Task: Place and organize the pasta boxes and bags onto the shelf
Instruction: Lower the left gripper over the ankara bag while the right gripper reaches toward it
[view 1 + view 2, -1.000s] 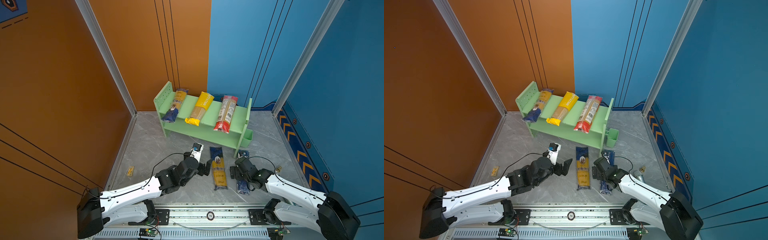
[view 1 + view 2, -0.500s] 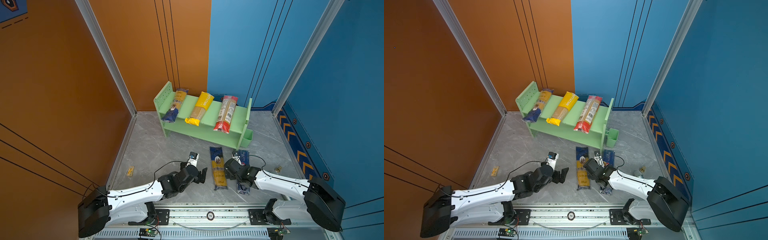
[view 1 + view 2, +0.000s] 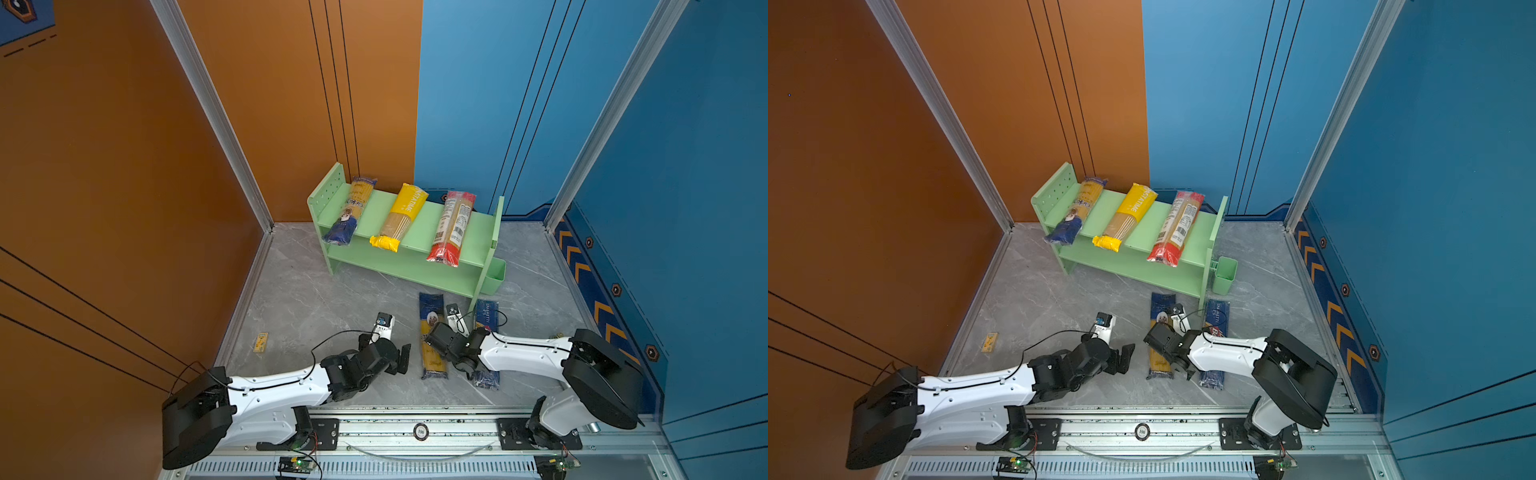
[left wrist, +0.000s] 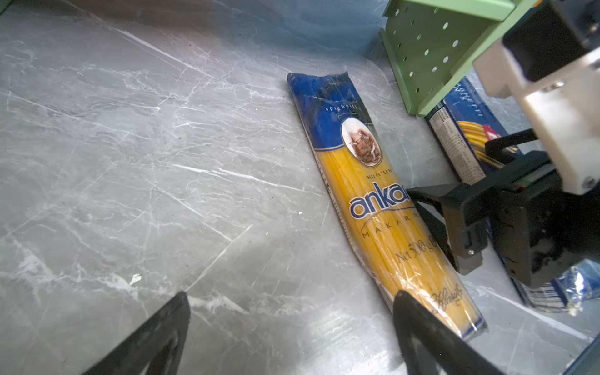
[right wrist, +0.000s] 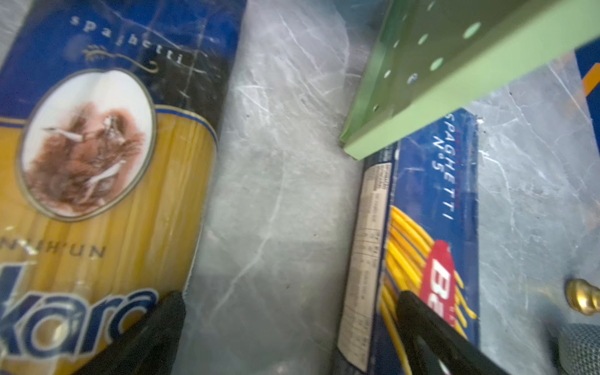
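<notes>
Where the light green two-tier perforated shelf [image 3: 478, 232] stands at the far side of the grey marbled floor [image 3: 332, 307] in both top views, its upper tier carries a yellow-and-dark-blue plastic spaghetti bag [image 3: 351, 210], a yellow bag [image 3: 401, 218] and a red-ended clear bag [image 3: 453, 228], laid crosswise and apart. In front of the shelf a second yellow-and-dark-blue bag [image 3: 434, 368] lies on the floor, with a dark blue Barilla plastic bag [image 3: 484, 311] near it. The right gripper [image 3: 434, 340] hangs low over the second bag. The left gripper [image 3: 402, 360] sits near that bag's other side, apart from it. In the left wrist view the left gripper's jaws are spread wide, only floor between them. In the right wrist view the right gripper is likewise released, one finger over the second bag's edge and one over the Barilla bag, grasping nothing; contact I cannot tell.
</notes>
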Motion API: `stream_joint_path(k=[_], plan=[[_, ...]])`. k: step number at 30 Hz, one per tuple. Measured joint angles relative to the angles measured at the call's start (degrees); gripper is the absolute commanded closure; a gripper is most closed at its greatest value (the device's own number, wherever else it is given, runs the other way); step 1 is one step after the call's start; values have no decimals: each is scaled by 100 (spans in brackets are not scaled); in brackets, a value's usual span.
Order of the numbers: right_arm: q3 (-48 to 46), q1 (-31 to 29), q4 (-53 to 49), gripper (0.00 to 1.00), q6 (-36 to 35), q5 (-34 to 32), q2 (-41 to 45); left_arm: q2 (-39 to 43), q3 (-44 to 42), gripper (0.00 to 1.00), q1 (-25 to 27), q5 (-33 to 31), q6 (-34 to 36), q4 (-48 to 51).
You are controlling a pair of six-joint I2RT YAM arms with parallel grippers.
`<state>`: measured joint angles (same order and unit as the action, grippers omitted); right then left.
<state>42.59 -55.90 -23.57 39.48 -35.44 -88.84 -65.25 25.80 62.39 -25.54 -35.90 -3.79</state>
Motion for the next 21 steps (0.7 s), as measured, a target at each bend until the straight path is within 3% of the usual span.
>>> stream_joint_path(k=[21], plan=[[678, -400, 52, 0, -374, 131, -481, 380, -625, 2, 31, -105, -122, -232]])
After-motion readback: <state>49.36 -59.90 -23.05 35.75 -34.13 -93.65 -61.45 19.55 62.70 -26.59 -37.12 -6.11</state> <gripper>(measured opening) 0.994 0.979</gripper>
